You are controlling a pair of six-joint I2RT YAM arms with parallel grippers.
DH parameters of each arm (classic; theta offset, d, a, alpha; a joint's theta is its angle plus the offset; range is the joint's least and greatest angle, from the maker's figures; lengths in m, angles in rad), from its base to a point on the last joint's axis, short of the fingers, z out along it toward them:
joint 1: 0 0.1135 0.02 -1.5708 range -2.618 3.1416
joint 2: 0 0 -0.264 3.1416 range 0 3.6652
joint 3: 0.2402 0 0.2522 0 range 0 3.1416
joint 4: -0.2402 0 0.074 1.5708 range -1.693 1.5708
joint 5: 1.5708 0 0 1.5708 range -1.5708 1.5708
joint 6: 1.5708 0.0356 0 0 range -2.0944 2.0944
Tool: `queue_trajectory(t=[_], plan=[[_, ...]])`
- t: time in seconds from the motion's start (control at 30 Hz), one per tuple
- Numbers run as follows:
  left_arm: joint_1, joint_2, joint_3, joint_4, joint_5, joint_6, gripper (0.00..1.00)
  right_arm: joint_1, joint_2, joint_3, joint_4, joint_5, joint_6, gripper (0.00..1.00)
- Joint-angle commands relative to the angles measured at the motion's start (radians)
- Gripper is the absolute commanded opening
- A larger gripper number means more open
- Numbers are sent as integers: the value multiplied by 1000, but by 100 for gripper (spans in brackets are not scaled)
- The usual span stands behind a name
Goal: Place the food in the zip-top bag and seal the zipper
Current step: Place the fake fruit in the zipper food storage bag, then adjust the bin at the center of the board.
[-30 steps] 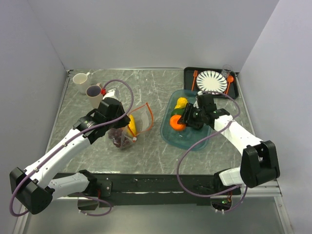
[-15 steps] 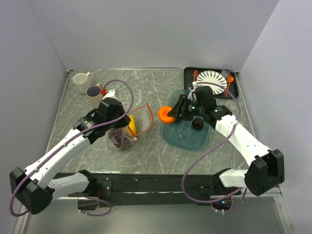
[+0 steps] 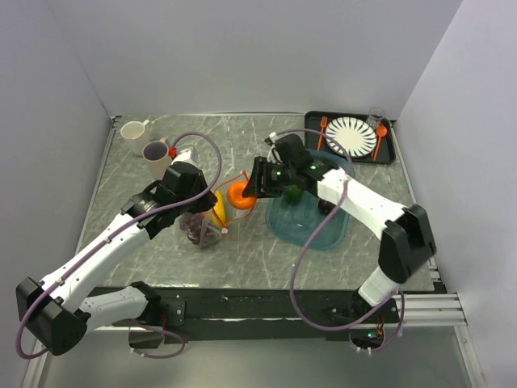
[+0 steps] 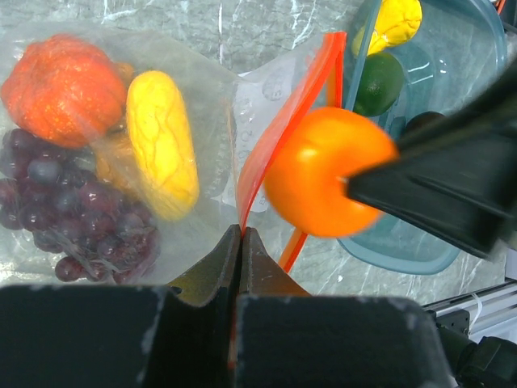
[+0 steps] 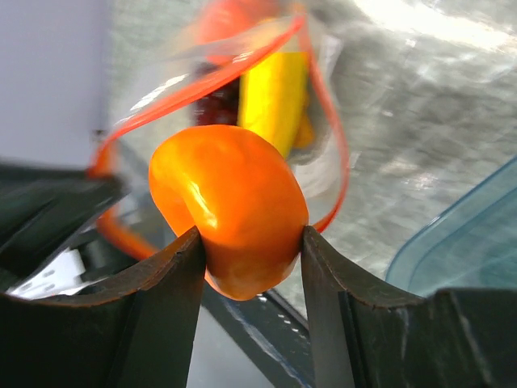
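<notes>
The right gripper [image 5: 252,246] is clamped on 1 smooth, glossy orange plastic toy fruit [image 5: 230,202], held just in front of the open mouth of the clear, floppy zip-top bag [image 4: 262,85]. The left gripper [image 4: 241,242] is pinched tight on the bag's thin orange-red zipper strip [image 4: 279,137]. Beyond its fingers, inside the bag, lie 1 dark purple grape bunch [image 4: 73,210], 1 yellow ridged piece [image 4: 166,141] and 1 red-orange piece [image 4: 65,81]. 1 second earlier the right gripper held the fruit over the translucent teal tray [image 3: 311,230]. The left gripper is unchanged.
</notes>
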Motion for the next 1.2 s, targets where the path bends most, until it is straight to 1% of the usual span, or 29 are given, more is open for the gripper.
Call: queue_trajectory(t=[0.0,0.07,0.13,0.17,0.2,0.23,0.27,0.43,0.47,0.53,0.57,0.6,0.73,0.93,1.03,1.17], plan=[[2,2,39,28,14,18,1,65,81,181,-164,140,-106,49],[2,5,38,40,28,8,1,80,106,223,-188,150,-125,55],[2,8,38,43,34,2,1,84,104,228,-177,141,-130,64],[2,8,38,45,31,2,1,85,86,219,-169,144,-130,66],[2,8,41,42,27,1,1,85,75,211,-148,144,-130,71],[2,5,44,40,24,-1,1,85,66,207,-142,150,-128,81],[2,3,44,39,17,1,1,85,49,200,-142,159,-130,82],[2,2,55,20,2,10,1,81,-38,168,-171,278,-117,84],[2,2,53,19,-2,10,1,76,-54,144,-178,344,-105,84],[2,-1,46,19,-6,7,1,55,-107,107,-191,392,-91,86],[2,-3,42,20,-6,5,1,45,-126,63,-192,415,-75,86],[2,-6,33,26,2,2,1,18,-146,37,-194,447,-62,86],[2,-6,29,34,7,2,1,-59,-250,-117,-154,451,-31,86],[2,5,36,37,10,5,1,-180,-321,-344,-146,435,-8,86],[2,0,26,45,13,8,1,-221,-336,-395,-149,444,-8,86],[2,0,27,42,17,7,1,-310,-321,-430,-168,449,-13,86]])
